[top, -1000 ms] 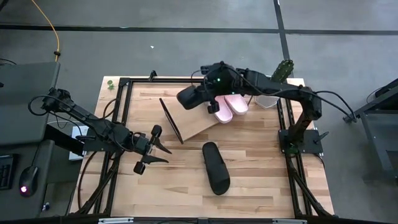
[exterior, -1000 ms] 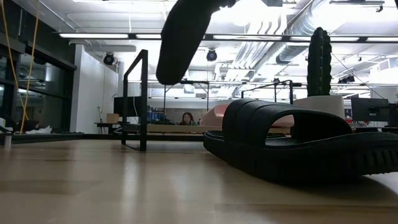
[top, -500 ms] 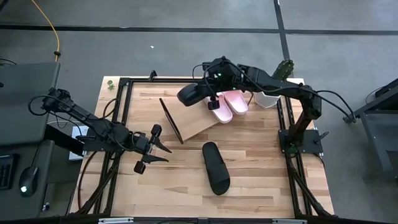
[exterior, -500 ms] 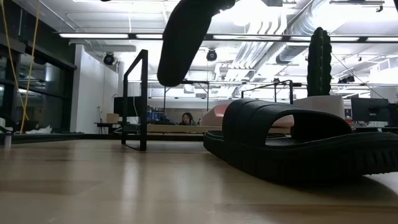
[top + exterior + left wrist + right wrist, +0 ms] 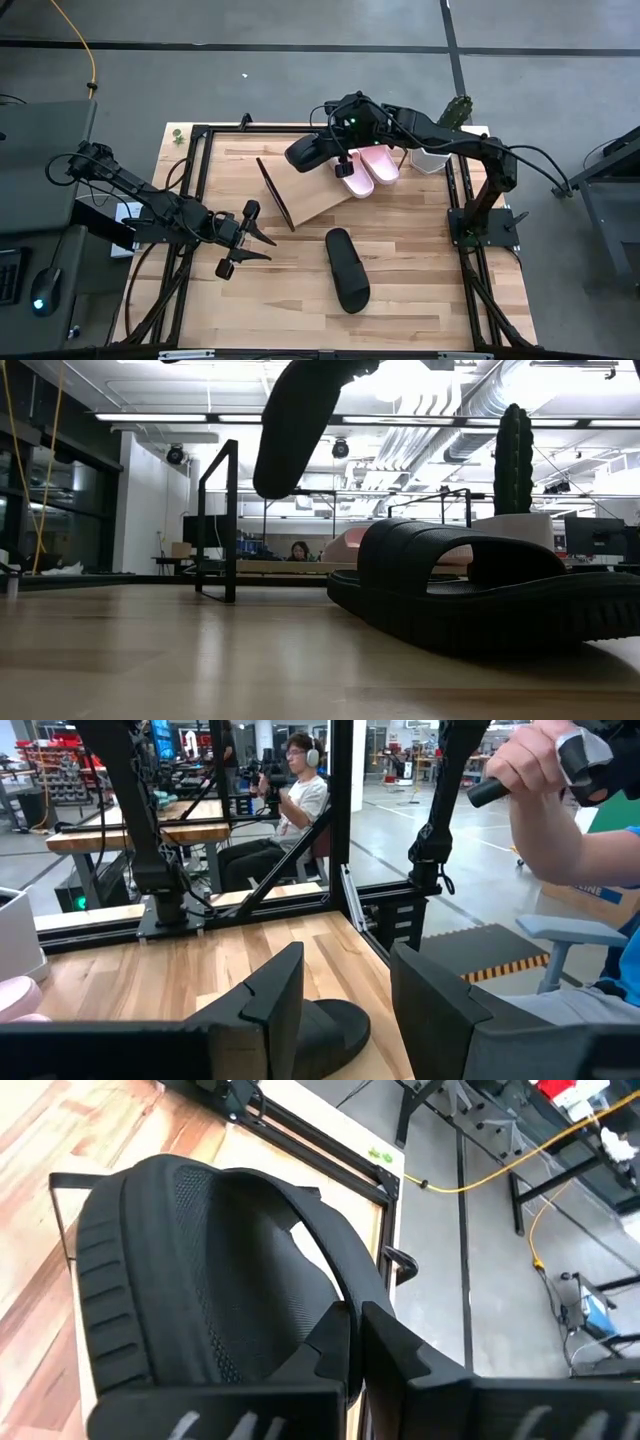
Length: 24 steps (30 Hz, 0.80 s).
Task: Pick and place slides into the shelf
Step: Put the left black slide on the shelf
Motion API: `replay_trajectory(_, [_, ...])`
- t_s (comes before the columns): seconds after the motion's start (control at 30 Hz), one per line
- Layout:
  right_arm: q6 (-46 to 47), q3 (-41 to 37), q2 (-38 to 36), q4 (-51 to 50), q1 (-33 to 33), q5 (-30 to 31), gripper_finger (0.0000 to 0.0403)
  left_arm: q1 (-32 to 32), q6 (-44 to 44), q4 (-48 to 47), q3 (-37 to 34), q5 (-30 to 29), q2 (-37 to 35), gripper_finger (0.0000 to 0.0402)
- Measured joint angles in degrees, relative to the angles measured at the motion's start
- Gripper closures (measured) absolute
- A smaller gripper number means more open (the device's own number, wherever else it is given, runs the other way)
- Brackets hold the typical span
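Two pale pink slides sit side by side on the right end of the shelf, a slanted light-wood board on a thin black wire frame at the far middle of the table; the rest of the board is bare wood. One black slide hangs in the air above the shelf's far edge, just left of the pink pair, pinched by the right gripper, whose fingers are clamped tight on the wide strap; from that arm's wrist camera the black slide shows a ribbed sole edge and a dotted footbed, strap arching over it, with the fingers closed on the strap's side. From table height the held slide hangs toe-down, clear of the wood. Second black slide lies flat on the tabletop, near side of the shelf, right of centre, strap up, well apart from both arms; low down it fills the foreground, thick ridged sole, wide strap. Left gripper hovers over the left part of the table, jaws spread, nothing between them, pointed toward the lying slide. White pot with a green cactus stands at the far right corner. Beyond the table a seated person shows, and nearer, another person's hand grips a handle.
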Motion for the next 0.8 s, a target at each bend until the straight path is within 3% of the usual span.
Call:
replay_trajectory(0.3, [-2.71, -1.37, -0.04, 1.99, 3.16, 4.84, 0.0403, 0.00, -0.13, -1.33, 0.00, 0.00, 0.02, 0.0268])
replay_trajectory(0.6, [-3.85, -12.80, -1.01, 10.13, 2.70, 7.62, 0.0403, 0.00, -0.52, -1.56, 0.00, 0.00, 0.04, 0.0268])
replay_trajectory(0.8, [-5.26, -23.09, -6.13, 20.81, 2.63, 9.59, 0.0403, 0.00, -0.50, -1.70, 0.00, 0.00, 0.04, 0.0268])
